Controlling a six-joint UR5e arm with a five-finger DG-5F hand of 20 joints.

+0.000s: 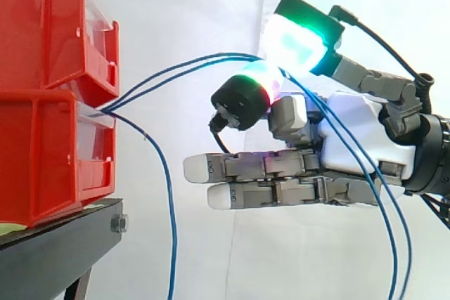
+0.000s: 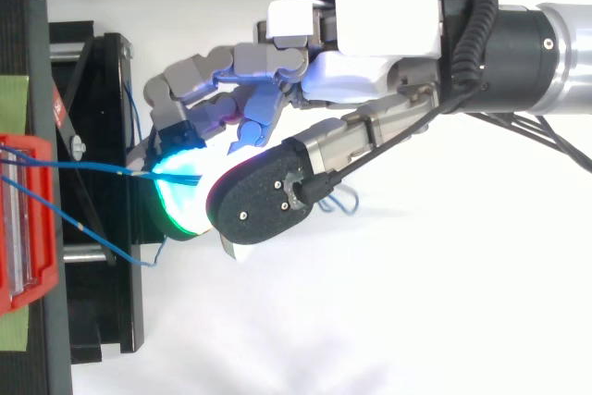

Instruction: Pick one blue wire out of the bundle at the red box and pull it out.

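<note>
Thumb and one upper finger of the hand (image 1: 351,138) are pressed together, their glowing pads (image 1: 299,40) pinching two blue wires (image 1: 184,66) between them. The lower fingers stretch out straight and level toward the red bins (image 1: 42,33), apart from them and touching nothing. The arm reaches in from the right, palm held on edge, with the thumb's black-capped tip pointing at the bins.

The pinched wires come out of the gap between the upper and lower bin, arc up to the pads, then run over the palm and hang down past the wrist. A third blue wire (image 1: 171,230) leaves the same gap and droops free beside the black stand (image 1: 49,258). From above, strips of green tape (image 2: 11,99) lie on the stand.
</note>
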